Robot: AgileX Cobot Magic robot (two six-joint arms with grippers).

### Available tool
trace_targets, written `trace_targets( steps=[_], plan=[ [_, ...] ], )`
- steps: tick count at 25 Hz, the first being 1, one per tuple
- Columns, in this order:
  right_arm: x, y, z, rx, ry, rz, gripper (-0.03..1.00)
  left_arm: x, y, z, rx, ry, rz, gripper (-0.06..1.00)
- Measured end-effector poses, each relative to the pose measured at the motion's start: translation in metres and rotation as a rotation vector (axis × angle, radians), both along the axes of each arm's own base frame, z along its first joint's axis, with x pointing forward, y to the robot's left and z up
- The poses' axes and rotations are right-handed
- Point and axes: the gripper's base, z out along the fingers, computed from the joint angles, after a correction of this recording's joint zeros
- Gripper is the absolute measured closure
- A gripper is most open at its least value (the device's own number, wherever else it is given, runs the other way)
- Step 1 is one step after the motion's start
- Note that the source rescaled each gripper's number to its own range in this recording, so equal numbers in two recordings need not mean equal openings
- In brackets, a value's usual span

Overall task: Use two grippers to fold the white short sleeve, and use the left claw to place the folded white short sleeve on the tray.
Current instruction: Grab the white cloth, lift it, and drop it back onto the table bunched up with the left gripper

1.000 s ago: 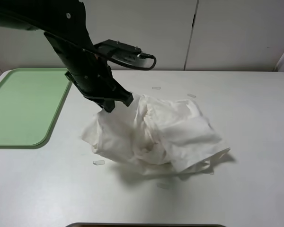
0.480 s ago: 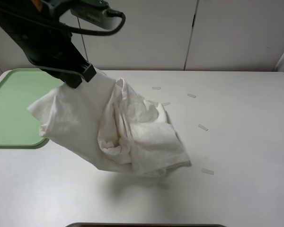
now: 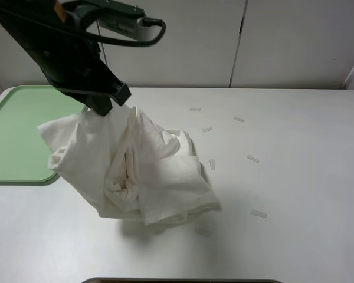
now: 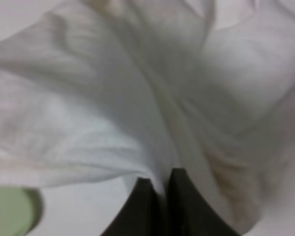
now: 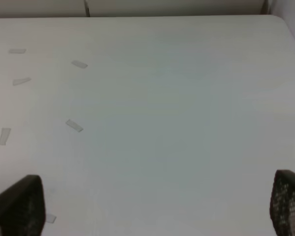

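The white short sleeve [image 3: 130, 168] hangs bunched from my left gripper [image 3: 106, 106], which is shut on its top edge; the lower part drags on the white table. It hangs just right of the green tray [image 3: 23, 132], its left corner over the tray's right rim. In the left wrist view the two black fingers [image 4: 140, 206] pinch the white cloth [image 4: 137, 98], and a bit of green tray [image 4: 10, 211] shows. My right gripper [image 5: 152, 206] is open and empty, its two fingertips [image 5: 17, 206] wide apart over bare table. It is out of the exterior high view.
Several small clear tape bits [image 3: 252, 159] lie on the table right of the shirt, also in the right wrist view [image 5: 73, 125]. White cabinet doors [image 3: 283, 41] stand behind the table. A dark edge [image 3: 183, 280] shows at the front.
My left gripper lifted the shirt up and left toward the tray, then shifted slightly right and down. The shirt's trailing part slid left across the table.
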Motion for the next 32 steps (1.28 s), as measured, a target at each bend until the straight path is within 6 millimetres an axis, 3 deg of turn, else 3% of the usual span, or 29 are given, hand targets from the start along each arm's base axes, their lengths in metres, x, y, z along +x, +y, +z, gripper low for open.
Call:
trace_targets(
  steps=[3,9,16,24,25,28,32],
  plan=[
    [0.0,0.0,0.0,0.0,0.0,0.0,-0.03,0.006,-0.009,-0.014,-0.005,0.04,-0.001,0.94],
    [0.0,0.0,0.0,0.0,0.0,0.0,-0.03,0.009,-0.048,-0.052,-0.032,0.103,-0.057,0.94],
    [0.0,0.0,0.0,0.0,0.0,0.0,-0.03,0.0,-0.091,-0.085,-0.081,0.117,-0.132,0.94],
    [0.0,0.0,0.0,0.0,0.0,0.0,-0.03,-0.001,-0.112,-0.112,-0.139,0.141,-0.123,0.9],
    [0.0,0.0,0.0,0.0,0.0,0.0,-0.03,-0.001,-0.115,-0.114,-0.144,0.137,-0.126,0.87],
    [0.0,0.0,0.0,0.0,0.0,0.0,-0.03,0.002,-0.12,-0.118,-0.174,0.113,-0.123,0.63],
    [0.0,0.0,0.0,0.0,0.0,0.0,-0.03,0.005,-0.123,-0.118,-0.206,0.082,-0.119,0.17]
  ],
)
